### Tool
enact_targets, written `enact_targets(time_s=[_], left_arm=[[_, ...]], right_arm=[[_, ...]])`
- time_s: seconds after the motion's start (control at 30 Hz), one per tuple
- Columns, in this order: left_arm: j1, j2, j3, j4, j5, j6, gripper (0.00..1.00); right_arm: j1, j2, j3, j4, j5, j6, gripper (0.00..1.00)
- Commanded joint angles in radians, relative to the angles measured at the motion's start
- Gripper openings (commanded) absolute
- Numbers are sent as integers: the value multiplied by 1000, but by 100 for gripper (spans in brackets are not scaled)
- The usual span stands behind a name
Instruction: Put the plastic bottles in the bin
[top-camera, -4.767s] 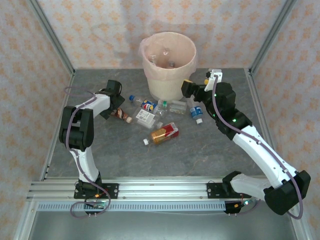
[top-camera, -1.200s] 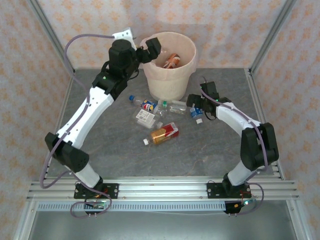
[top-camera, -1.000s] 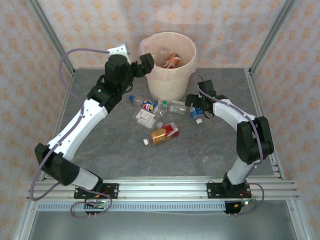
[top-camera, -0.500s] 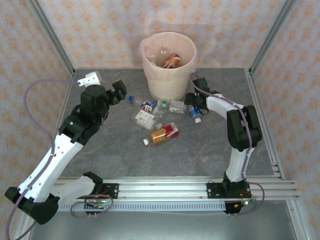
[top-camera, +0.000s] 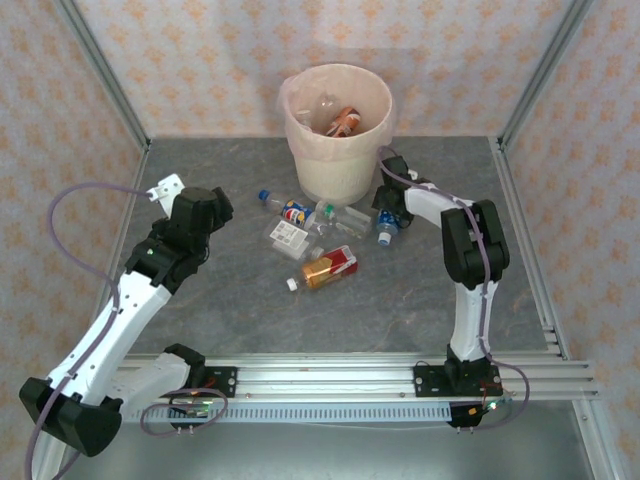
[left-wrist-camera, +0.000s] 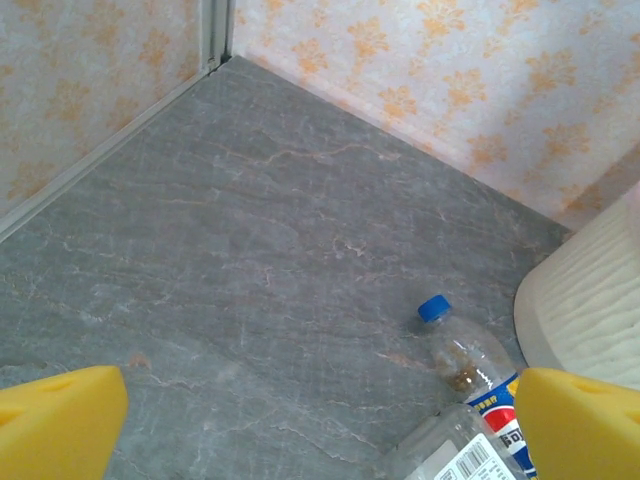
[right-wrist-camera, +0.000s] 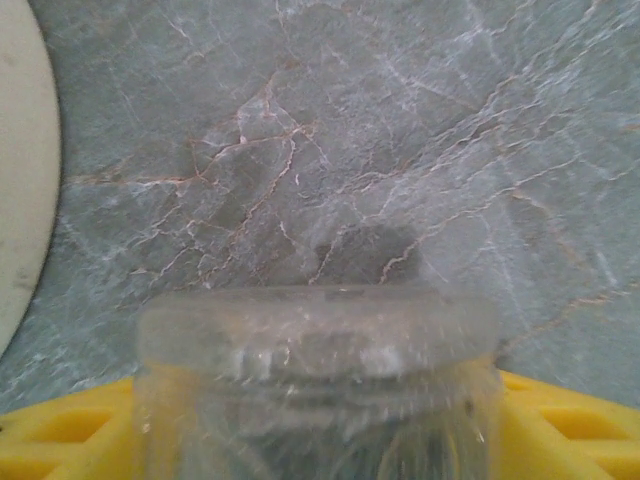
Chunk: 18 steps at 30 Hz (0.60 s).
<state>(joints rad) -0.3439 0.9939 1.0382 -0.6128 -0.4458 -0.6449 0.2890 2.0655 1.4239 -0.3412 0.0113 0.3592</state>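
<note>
Right jaws straddle a clear bottle (right-wrist-camera: 318, 370) on the counter (right-wrist-camera: 400, 120) by the bin (top-camera: 335, 165), can't tell if clamped; left jaws wide open, empty; bottle's likely light, thin-walled, slippery, so squeeze gently near the neck.

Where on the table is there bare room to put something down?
Bare: the near strip between the amber bottle and the front rail, and the far-left corner beside the bin. Crowded: the bottles lying in front of the bin.
</note>
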Motion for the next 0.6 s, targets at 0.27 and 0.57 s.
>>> enact_targets(time_s=[0.27, 0.57], left_arm=[[31, 67, -5, -14, 40, -56, 100], [49, 119, -29, 23, 85, -120, 100]], right_arm=[[-4, -125, -142, 139, 99, 57, 55], [-4, -465, -374, 385, 69, 20, 51]])
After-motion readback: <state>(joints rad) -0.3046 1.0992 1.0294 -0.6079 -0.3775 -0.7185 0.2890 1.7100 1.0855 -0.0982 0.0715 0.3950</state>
